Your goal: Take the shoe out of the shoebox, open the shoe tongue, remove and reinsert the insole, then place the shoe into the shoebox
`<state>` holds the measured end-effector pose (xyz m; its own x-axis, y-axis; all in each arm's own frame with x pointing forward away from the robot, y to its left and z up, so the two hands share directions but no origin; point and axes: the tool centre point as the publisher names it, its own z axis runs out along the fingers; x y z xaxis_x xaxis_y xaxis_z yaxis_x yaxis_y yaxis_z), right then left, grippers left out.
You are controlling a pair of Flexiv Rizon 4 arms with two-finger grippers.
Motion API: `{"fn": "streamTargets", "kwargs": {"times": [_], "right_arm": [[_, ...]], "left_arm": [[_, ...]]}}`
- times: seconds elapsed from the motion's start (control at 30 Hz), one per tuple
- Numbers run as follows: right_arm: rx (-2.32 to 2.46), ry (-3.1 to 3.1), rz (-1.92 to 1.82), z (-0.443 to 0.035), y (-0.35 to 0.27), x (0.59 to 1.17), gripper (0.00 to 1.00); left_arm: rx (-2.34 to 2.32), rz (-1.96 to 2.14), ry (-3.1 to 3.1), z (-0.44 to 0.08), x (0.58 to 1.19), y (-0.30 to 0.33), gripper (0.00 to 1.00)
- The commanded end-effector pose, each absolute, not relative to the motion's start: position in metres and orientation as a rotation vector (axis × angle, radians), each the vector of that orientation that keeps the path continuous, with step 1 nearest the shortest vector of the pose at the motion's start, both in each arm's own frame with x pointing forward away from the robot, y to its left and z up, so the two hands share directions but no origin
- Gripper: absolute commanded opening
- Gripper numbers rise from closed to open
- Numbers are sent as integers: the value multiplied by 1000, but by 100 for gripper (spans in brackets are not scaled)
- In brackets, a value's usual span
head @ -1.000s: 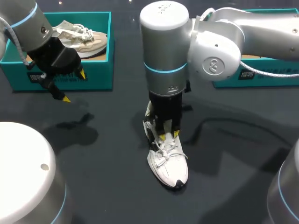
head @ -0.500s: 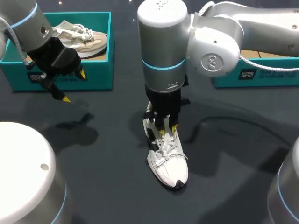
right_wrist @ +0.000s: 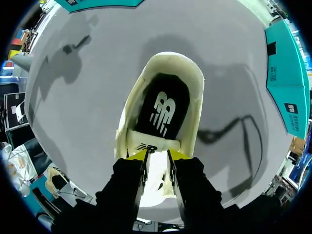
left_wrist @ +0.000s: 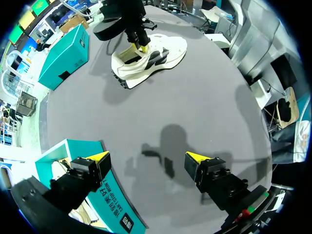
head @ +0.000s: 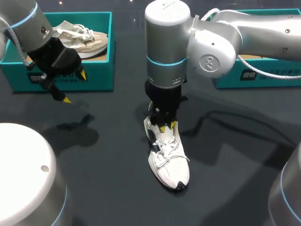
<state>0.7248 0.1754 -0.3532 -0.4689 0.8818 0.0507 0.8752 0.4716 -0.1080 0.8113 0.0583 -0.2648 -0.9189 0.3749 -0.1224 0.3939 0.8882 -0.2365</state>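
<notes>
Standing on the dark table apart from the teal cardboard shoebox, the white lace-up trainer is out, and tongue-opening looks in hand: the right gripper is clamped on the white shoe tongue. The black insole lies flat inside, so pulling it, refitting it and boxing the shoe remain; the left gripper hangs spread and empty just beside that shoebox.

A dark table carries a teal box at its far-left side holding 1 beige sneaker
</notes>
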Motion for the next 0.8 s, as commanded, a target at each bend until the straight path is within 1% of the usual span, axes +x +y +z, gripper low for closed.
{"fn": "streamTargets", "kwargs": {"times": [0.03,0.2,0.27,0.4,0.47,0.5,0.53,0.57,0.63,0.67,0.8], "right_arm": [[-1543,-2675,134,-331,173,722,24],[-1292,-2840,129,-302,174,720,31],[-1181,-2906,146,-292,175,719,37],[-874,-3050,156,-277,176,721,42],[-688,-3094,199,-273,176,725,49],[-611,-3105,229,-272,177,728,64],[-496,-3121,249,-272,178,731,88],[-382,-3138,242,-271,179,734,100],[-87,-3128,204,-270,180,740,100],[-21,-3102,199,-269,176,743,100],[-21,-3102,199,-269,176,743,100]], "left_arm": [[608,-392,2981,-265,811,58,100],[608,-392,2981,-265,811,58,100],[608,-392,2981,-265,811,58,100],[608,-392,2981,-265,811,58,100],[608,-392,2981,-265,811,58,100],[608,-392,2981,-265,811,58,100],[608,-392,2981,-265,811,58,100],[608,-392,2981,-265,811,58,100],[608,-392,2981,-265,811,58,100],[608,-392,2981,-265,811,58,100],[608,-392,2981,-265,811,58,100]]}}
